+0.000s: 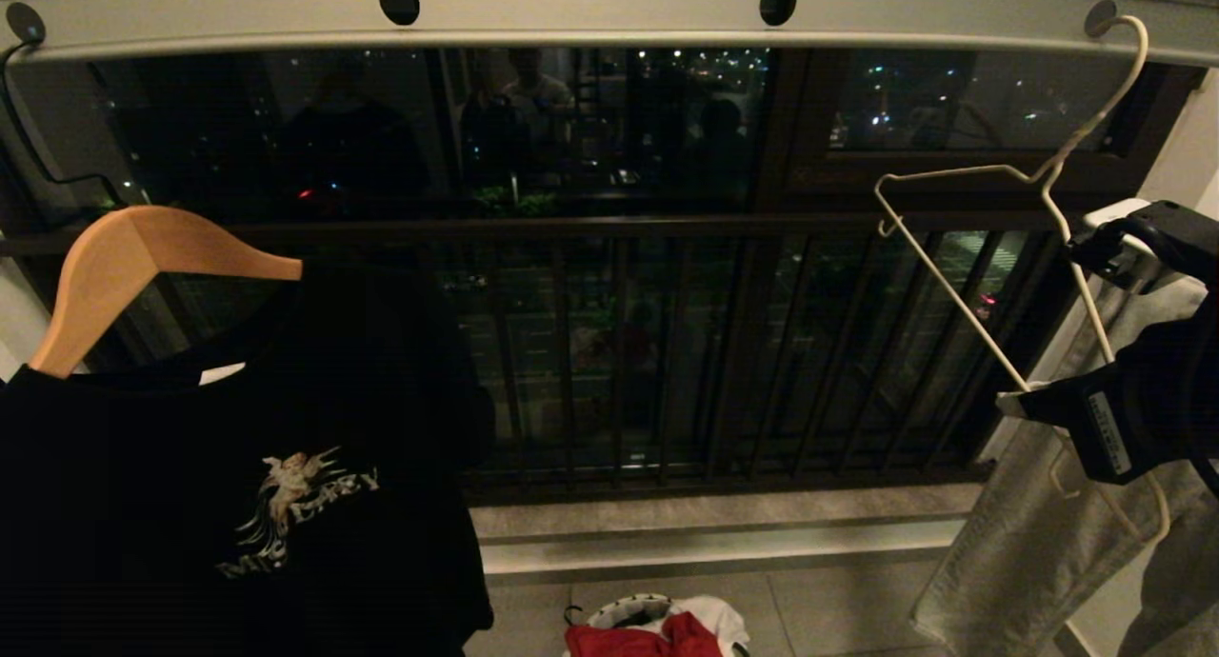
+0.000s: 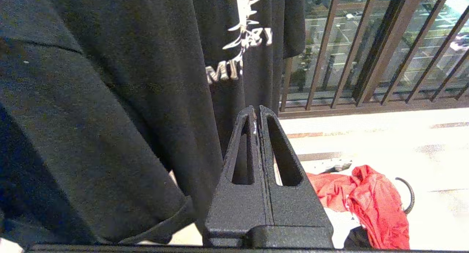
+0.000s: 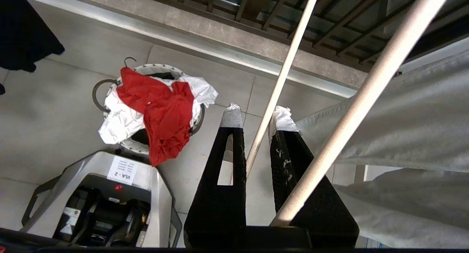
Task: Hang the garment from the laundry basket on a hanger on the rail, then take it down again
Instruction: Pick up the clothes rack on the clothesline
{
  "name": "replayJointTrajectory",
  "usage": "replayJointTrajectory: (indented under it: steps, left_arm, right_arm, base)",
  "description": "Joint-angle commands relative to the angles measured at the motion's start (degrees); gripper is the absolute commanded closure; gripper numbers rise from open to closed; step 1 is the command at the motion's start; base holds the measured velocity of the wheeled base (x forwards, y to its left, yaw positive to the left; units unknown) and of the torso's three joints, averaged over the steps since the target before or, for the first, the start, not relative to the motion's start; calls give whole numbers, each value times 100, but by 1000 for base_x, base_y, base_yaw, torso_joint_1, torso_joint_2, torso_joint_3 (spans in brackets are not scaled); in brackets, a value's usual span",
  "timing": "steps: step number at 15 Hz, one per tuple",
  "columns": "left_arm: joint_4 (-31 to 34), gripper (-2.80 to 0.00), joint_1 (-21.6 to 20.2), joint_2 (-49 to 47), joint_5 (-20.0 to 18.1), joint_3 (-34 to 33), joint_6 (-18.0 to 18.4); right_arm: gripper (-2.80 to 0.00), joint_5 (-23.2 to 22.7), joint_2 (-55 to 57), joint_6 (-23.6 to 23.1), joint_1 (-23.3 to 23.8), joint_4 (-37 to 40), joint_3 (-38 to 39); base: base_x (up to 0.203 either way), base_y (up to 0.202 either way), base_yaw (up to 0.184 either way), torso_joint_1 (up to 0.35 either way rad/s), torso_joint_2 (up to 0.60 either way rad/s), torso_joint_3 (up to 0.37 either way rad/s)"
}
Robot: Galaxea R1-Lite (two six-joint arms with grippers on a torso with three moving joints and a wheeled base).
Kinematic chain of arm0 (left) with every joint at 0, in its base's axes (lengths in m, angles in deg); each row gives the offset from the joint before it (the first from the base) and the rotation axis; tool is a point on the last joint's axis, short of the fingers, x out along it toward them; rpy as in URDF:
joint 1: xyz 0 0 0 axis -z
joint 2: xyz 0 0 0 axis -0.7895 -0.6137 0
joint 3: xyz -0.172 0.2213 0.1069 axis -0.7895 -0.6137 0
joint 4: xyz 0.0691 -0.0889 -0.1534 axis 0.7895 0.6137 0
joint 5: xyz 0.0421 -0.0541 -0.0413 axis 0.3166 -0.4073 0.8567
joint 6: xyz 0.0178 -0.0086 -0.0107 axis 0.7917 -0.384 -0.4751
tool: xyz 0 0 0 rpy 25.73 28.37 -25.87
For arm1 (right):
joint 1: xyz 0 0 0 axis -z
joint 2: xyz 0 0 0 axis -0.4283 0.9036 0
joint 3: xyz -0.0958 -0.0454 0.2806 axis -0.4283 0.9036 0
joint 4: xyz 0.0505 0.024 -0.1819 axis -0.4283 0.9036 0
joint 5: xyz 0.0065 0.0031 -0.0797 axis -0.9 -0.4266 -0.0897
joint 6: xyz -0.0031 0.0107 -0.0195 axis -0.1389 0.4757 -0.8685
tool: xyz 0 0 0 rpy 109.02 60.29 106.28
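Observation:
The white wire hanger (image 1: pixel 952 295) hooks into the rightmost hole of the grey rail (image 1: pixel 590 14) and hangs steeply tilted. My right gripper (image 1: pixel 1024 400) is at its lower bar. In the right wrist view the hanger (image 3: pixel 282 77) wire crosses the narrow gap of the right gripper (image 3: pixel 256 115), bearing on both taped fingers. The red garment (image 3: pixel 161 113) lies crumpled over the laundry basket (image 3: pixel 154 66) on the floor, also low in the head view as the garment (image 1: pixel 667 638). My left gripper (image 2: pixel 256 108) is shut and empty, parked beside the black shirt.
A black printed T-shirt (image 1: pixel 238 467) hangs on a wooden hanger (image 1: pixel 124 267) at the left. Pale grey cloth (image 1: pixel 1029 543) hangs at the far right behind my arm. A white cloth (image 3: pixel 121 121) shares the basket. The balcony railing (image 1: pixel 619 352) is behind; my base (image 3: pixel 110 194) stands by the basket.

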Motion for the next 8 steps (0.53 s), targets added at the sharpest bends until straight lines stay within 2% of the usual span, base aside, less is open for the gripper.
replayJointTrajectory:
  steps: [1, 8]
  left_arm:
    - [2, 0, 0, 4, -5, -4, 2]
    - [2, 0, -4, 4, -1, 0, -6]
  right_arm:
    - [0, 6, -8, -11, -8, 6, -1]
    - [0, 15, -15, -15, -43, -135, 27]
  base:
    - [0, 0, 0, 0, 0, 0]
    - [0, 0, 0, 0, 0, 0]
